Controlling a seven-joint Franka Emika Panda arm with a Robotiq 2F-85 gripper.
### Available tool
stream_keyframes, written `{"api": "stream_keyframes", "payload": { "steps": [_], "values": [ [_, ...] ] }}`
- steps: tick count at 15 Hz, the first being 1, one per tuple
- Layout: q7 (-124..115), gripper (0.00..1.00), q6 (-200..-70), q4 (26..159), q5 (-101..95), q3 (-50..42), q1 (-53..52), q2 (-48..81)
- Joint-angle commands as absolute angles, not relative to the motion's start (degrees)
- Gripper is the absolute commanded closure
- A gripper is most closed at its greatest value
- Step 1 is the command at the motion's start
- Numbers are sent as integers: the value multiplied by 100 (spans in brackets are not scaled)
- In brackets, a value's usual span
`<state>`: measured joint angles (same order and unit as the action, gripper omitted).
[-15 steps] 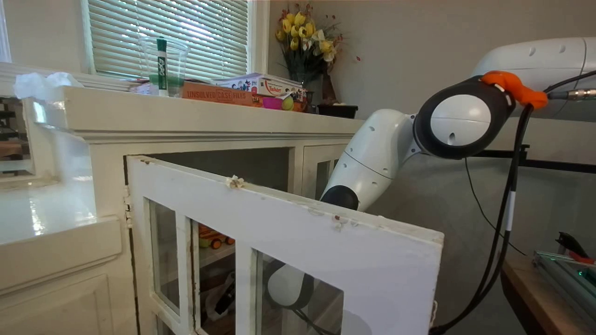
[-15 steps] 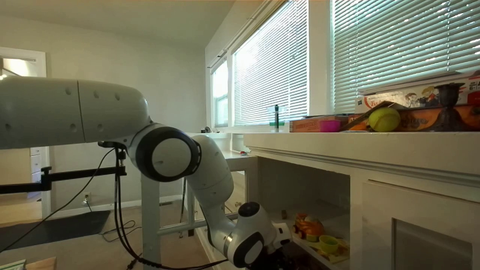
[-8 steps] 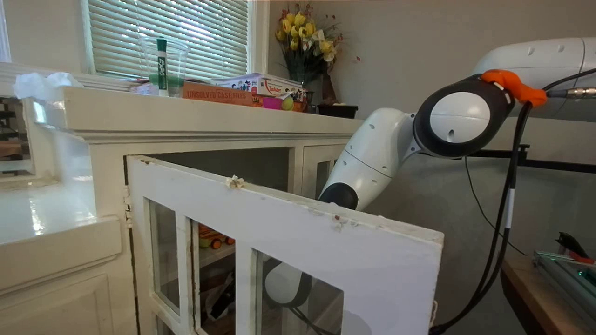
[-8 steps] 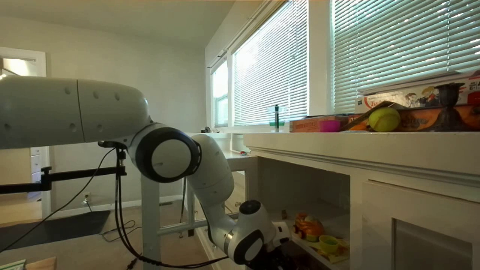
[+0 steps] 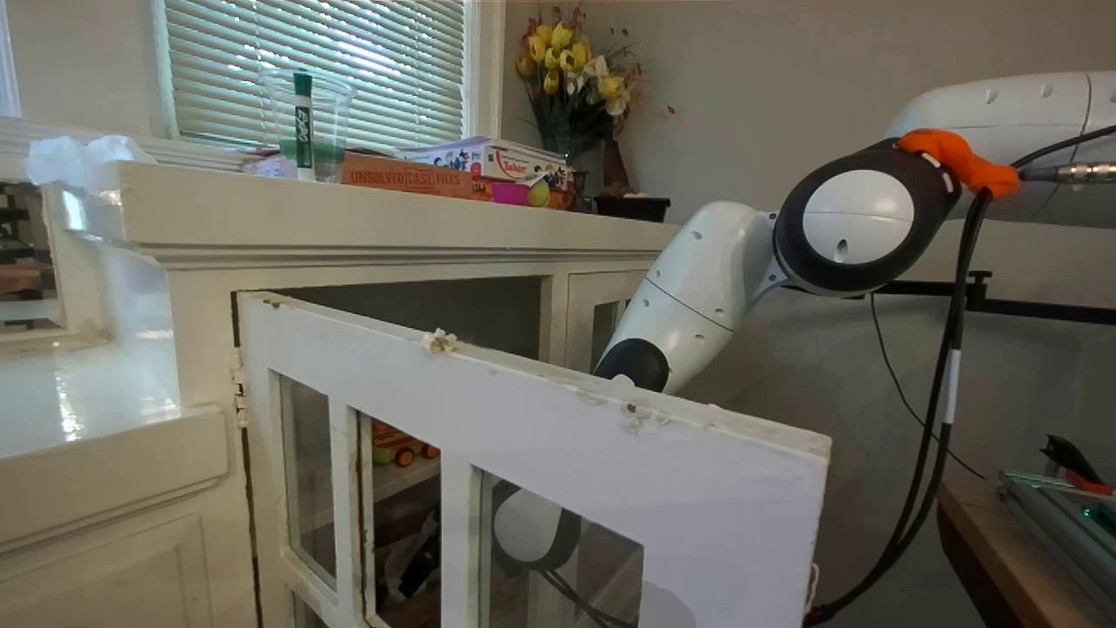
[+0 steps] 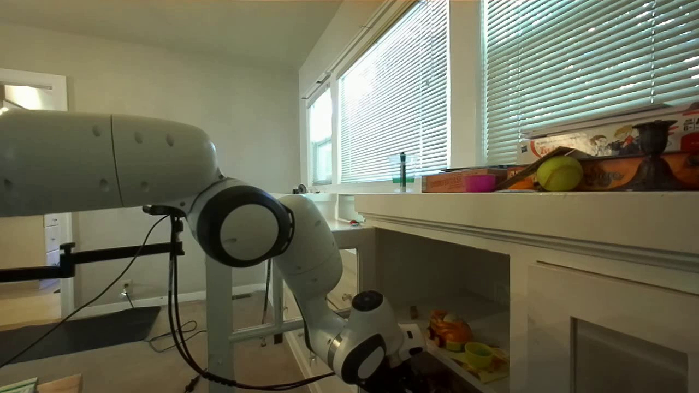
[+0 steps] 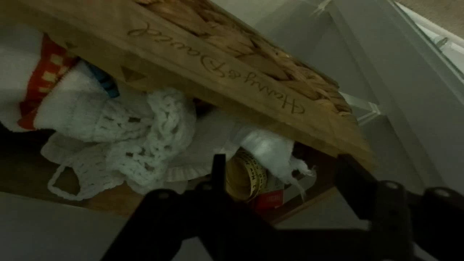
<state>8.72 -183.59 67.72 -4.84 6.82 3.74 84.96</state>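
Far left lay one red-banded cloth (image 7: 69, 108), then one yellow tape roll (image 7: 252, 174), both inside one wicker basket (image 7: 224, 87), long axis running down rightward in the wrist view, and over that end hung one gripper (image 7: 284, 170), spread wide, with one open cabinet door (image 7: 402, 83) and carpet (image 7: 442, 16) beyond!

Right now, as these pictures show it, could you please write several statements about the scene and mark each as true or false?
1. The woven basket carries the words "Harry & David" on its rim. True.
2. The tool is shut on the woven basket. False: the tool is open.
3. The glass-paned door is closed. False: the door stands open.
4. In an exterior view, a tennis ball and a pink container sit on the ledge. True.
5. The green-capped marker lies flat. False: the marker stands upright.
6. A yellow-green cup is near an orange toy. True.
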Motion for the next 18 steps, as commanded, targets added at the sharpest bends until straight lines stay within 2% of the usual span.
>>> {"api": "stream_keyframes", "payload": {
  "steps": [1,8,18],
  "values": [
    [980,51,-18197,6605,-644,802,472,8571],
    [1103,98,-18206,6590,-696,799,473,8571],
    [1178,100,-18439,6638,-714,631,258,8563]
  ]
}}
